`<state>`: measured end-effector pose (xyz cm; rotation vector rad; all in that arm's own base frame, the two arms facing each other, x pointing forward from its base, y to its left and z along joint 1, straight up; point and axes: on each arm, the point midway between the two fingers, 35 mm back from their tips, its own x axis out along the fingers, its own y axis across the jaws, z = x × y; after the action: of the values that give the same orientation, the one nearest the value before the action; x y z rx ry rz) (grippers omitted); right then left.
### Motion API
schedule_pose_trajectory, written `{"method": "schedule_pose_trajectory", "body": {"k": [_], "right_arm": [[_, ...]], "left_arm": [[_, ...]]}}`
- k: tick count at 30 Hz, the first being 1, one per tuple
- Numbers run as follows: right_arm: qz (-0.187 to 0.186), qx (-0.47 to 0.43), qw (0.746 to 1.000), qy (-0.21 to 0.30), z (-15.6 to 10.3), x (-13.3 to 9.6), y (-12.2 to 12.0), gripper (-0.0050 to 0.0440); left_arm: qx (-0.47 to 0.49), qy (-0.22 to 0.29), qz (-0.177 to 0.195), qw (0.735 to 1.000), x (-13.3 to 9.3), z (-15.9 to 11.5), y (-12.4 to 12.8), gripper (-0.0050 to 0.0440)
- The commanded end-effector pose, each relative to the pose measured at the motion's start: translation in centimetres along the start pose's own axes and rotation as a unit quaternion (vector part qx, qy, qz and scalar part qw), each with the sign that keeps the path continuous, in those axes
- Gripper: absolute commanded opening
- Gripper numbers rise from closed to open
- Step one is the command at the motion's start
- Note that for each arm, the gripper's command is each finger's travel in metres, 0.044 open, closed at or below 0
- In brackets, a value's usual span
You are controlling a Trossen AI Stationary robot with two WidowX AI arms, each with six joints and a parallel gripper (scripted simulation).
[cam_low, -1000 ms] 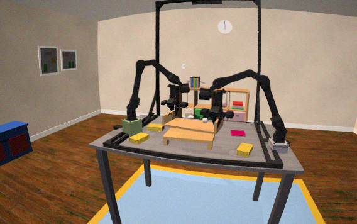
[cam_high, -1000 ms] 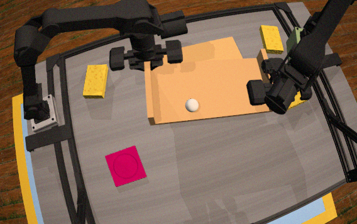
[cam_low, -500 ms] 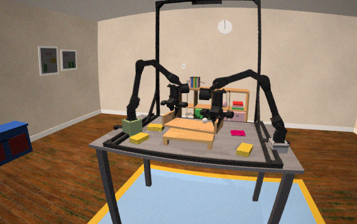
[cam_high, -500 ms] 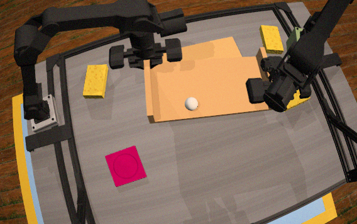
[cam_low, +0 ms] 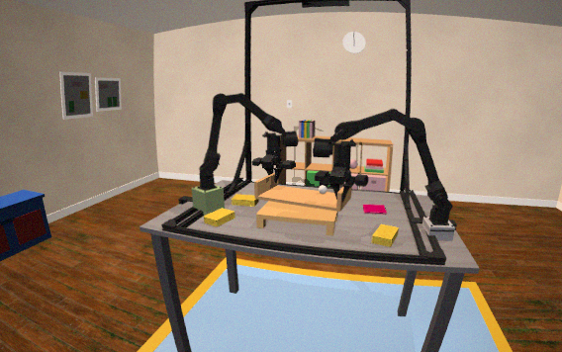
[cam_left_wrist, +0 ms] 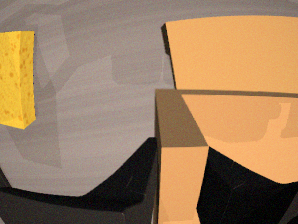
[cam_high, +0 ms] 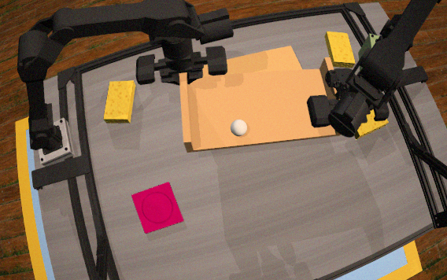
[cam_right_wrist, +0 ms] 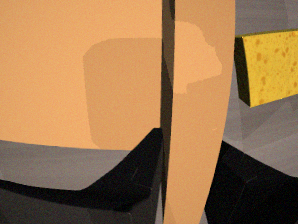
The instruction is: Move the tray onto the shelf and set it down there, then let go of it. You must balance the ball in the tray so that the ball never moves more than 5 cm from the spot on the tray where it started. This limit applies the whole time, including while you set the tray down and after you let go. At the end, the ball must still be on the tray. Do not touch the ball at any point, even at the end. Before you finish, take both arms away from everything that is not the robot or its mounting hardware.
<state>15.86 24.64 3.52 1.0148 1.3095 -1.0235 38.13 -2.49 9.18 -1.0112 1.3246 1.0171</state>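
Left claw (cam_high: pixel 185 79) (cam_low: pixel 336 192) (cam_left_wrist: pixel 181 175), right claw (cam_high: pixel 334 94) (cam_low: pixel 275 172) (cam_right_wrist: pixel 185 167): gripping tray (cam_high: pixel 256 106) (cam_low: pixel 297 196) (cam_left_wrist: pixel 182 175) (cam_right_wrist: pixel 200 75), near tabletop's shelf-side edge. Hazard: uneven lowering rolls ball (cam_high: pixel 238 127) (cam_low: pixel 323 189).
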Motion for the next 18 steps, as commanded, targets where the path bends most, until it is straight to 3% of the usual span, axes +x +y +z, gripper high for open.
{"method": "schedule_pose_trajectory", "body": {"k": [1,5,11,18], "right_arm": [[0.0,0.001,1.0,0.009,0.12,-0.36,0.07,0.002],[-0.002,0.001,1.0,0.021,0.31,-0.57,0.1,0.002],[0.003,0.001,1.0,-0.009,0.42,0.0,0.11,0.002],[-0.001,0.001,1.0,0.008,0.69,-0.36,0.17,0.002]], "left_arm": [[0.001,0.004,-0.002,1.0,0.04,0.19,0.06,0.002],[0.001,0.016,-0.004,1.0,0.26,0.37,0.08,0.002],[0.001,-0.014,0.002,1.0,-0.31,0.48,0.09,0.002],[0.001,0.003,-0.002,1.0,0.05,0.76,0.15,0.002]]}}
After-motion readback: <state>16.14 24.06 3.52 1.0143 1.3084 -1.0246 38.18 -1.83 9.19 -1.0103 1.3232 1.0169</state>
